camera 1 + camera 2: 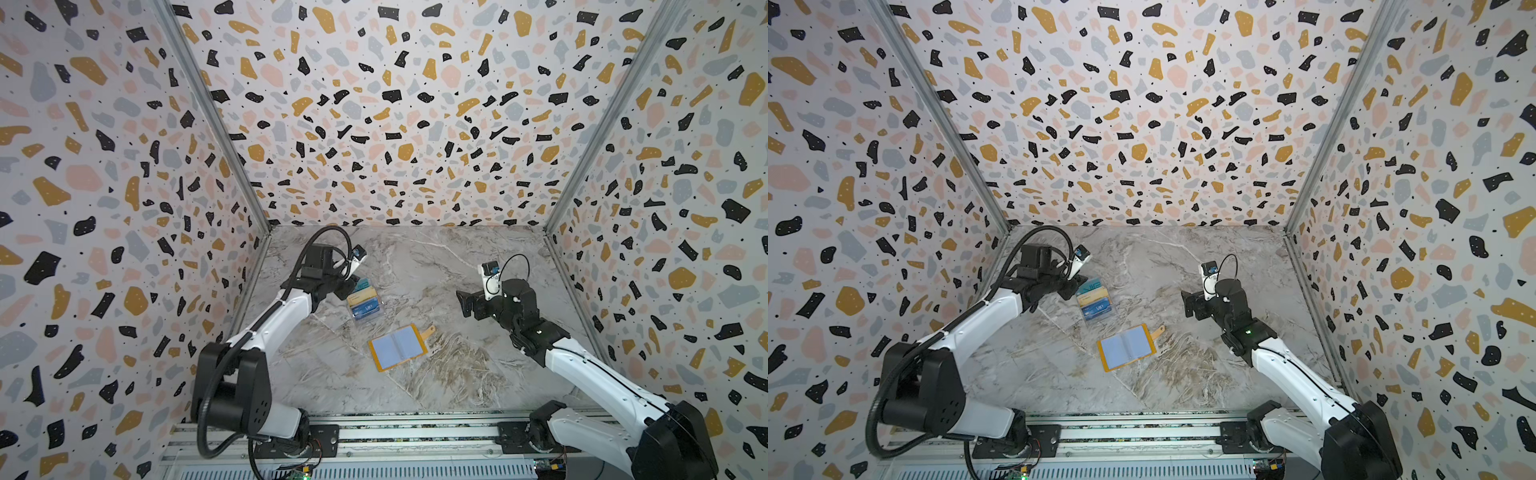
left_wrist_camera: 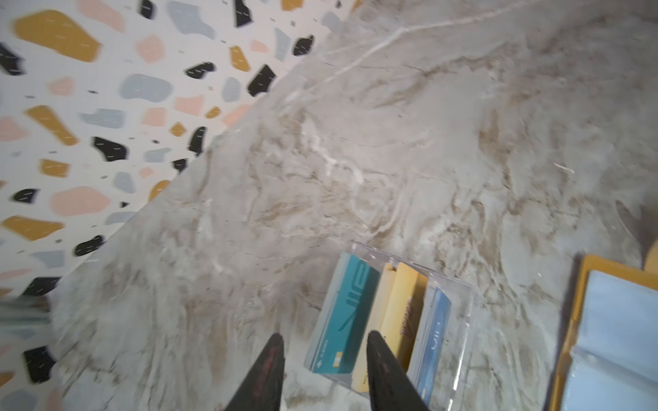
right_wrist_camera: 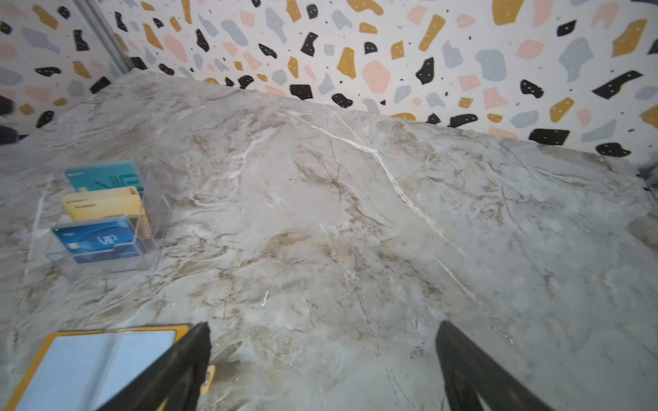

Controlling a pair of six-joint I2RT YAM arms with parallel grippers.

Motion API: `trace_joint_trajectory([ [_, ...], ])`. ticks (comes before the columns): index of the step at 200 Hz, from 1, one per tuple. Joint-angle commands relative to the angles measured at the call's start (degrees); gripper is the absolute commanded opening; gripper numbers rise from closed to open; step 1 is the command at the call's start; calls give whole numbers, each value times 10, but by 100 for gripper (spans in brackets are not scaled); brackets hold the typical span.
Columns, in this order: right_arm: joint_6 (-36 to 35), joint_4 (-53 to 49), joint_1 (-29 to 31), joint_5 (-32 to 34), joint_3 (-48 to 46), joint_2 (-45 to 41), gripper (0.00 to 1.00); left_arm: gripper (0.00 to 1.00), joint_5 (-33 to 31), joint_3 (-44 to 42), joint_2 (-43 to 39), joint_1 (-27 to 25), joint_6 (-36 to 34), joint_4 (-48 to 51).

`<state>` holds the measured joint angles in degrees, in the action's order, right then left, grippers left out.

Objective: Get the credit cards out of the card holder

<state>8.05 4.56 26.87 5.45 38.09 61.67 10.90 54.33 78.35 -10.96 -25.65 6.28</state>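
The card holder (image 1: 398, 347) (image 1: 1128, 347), an orange folder with pale blue sleeves, lies open and flat mid-table; no card shows in its sleeves (image 3: 89, 363). The credit cards stand in a clear acrylic rack (image 1: 371, 316) (image 1: 1100, 318) behind it: a teal one (image 2: 350, 313) (image 3: 103, 176) at the back, a beige one (image 2: 398, 306) (image 3: 101, 206) in the middle, a blue "VIP" one (image 2: 432, 331) (image 3: 96, 240) in front. My left gripper (image 1: 349, 289) (image 2: 325, 336) hovers by the rack's back, open, holding nothing. My right gripper (image 1: 463, 303) (image 3: 324, 325) is wide open over bare table, right of the holder.
The marble table (image 1: 436, 266) is walled on three sides by terrazzo-patterned panels (image 1: 374, 124). The holder's orange strap tab (image 1: 429, 331) sticks out toward the right arm. A metal rail (image 1: 374, 436) with both arm bases runs along the front edge.
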Motion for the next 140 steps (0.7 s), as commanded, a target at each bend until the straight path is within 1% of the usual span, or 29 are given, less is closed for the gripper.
trace_joint_trajectory([
  [1,3,16,-10,76,25,9,99,45,-105,-65,-56,3,102,-129],
  [20,0,42,-22,117,16,23,99,50,-146,-133,-101,4,158,-201],
  [47,-16,115,-44,173,-22,31,99,55,-192,-225,-147,5,194,-287],
  [61,-36,181,-59,189,-61,27,99,58,-218,-274,-161,5,205,-334],
  [80,-63,302,-78,211,-135,15,99,63,-247,-341,-175,8,228,-402],
  [91,-62,347,-95,214,-170,10,99,68,-259,-381,-179,11,238,-450],
  [95,-59,356,-102,213,-180,9,99,75,-266,-393,-180,12,241,-467],
  [103,-49,370,-117,211,-197,9,99,80,-281,-411,-178,14,245,-489],
  [118,-31,399,-139,198,-225,16,99,82,-293,-436,-168,19,245,-532],
  [140,-31,465,-155,179,-264,33,99,85,-300,-462,-136,26,247,-610],
])
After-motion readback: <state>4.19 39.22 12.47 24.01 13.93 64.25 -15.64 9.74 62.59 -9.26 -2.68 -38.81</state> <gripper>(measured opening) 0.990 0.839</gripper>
